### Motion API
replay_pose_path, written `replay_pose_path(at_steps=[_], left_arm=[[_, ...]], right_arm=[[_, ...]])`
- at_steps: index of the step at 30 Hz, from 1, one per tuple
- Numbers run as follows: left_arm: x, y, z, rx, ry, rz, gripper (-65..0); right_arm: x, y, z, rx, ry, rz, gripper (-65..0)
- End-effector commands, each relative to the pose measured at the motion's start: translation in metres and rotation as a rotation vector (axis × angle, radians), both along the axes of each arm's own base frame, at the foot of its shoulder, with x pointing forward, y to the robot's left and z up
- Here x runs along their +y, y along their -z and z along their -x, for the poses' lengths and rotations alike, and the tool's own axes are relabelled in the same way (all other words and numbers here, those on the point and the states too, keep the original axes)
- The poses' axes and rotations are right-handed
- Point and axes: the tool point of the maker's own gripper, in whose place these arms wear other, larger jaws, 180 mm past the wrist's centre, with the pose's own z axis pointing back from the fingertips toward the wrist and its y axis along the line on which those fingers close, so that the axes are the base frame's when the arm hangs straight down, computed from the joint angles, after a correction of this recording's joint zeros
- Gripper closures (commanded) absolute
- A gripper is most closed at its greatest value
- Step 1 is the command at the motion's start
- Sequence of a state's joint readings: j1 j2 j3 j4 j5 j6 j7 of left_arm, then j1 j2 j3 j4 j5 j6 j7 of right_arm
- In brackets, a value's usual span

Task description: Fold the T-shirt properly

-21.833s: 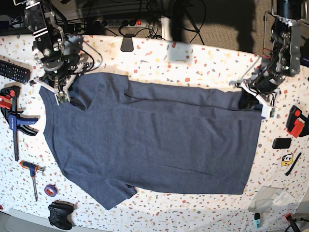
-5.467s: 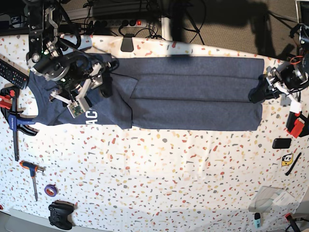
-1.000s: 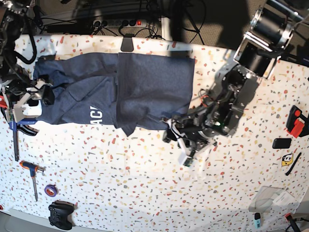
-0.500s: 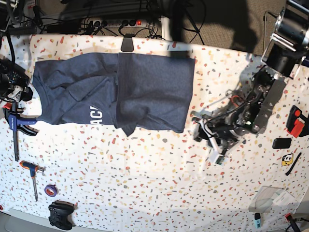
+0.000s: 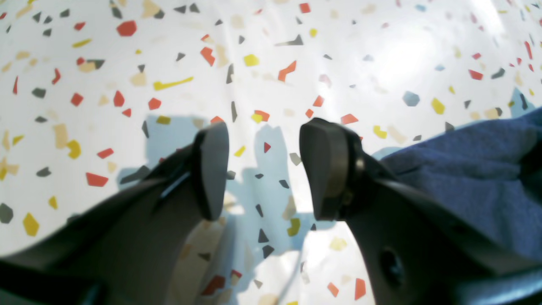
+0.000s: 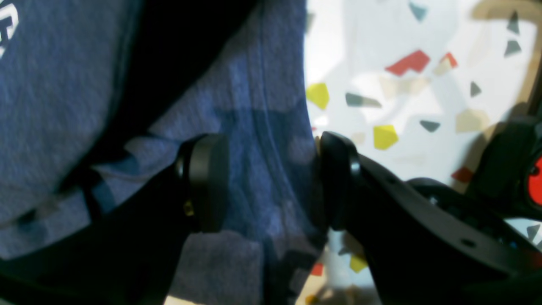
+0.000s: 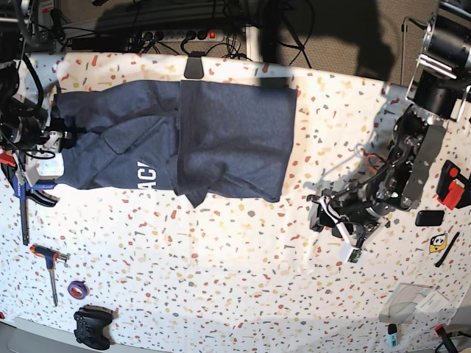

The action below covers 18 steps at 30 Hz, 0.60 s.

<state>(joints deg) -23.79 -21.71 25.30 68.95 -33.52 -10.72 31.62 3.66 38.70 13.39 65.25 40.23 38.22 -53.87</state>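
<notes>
The T-shirt, dark heathered navy, lies partly folded at the table's back left, its right part doubled over and white lettering showing near the front edge. My right gripper is at the shirt's left edge. In the right wrist view it is open, and the hem of the T-shirt lies between the two fingers. My left gripper hovers over bare table to the right of the shirt. In the left wrist view it is open and empty, with the T-shirt off to one side.
A blue and red clamp, a screwdriver, a tape roll and a game controller line the left edge. A red and black tool lies at the right. A black clip sits at the back edge.
My left arm has drawn away from the shirt's right fold, to the right over bare table. My right gripper swung out left, then came back to the shirt's left edge.
</notes>
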Motion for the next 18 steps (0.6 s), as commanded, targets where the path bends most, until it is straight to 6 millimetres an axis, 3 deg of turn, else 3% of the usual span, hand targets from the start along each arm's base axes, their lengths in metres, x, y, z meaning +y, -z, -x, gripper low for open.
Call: replay_pose_path(at_steps=[1, 7, 13, 18], left_arm=[[0.003, -0.023, -0.015, -0.065, -0.009, 0.018, -29.9], [0.003, -0.022, -0.014, -0.057, -0.01, 0.015, -29.9], [0.004, -0.021, -0.014, -0.056, -0.008, 0.002, -29.9], [0.01, -0.018, -0.014, -0.062, -0.004, -0.046, -29.9]], right_arm=[[-0.004, -0.01, -0.008, -0.027, -0.01, 0.012, -34.0], [-0.012, -0.008, -0.009, -0.033, 0.0, 0.066, -34.0], [0.001, -0.001, -0.008, -0.026, -0.007, 0.035, -33.9], [0.026, 0.01, -0.009, -0.032, -0.031, -0.023, -14.2]])
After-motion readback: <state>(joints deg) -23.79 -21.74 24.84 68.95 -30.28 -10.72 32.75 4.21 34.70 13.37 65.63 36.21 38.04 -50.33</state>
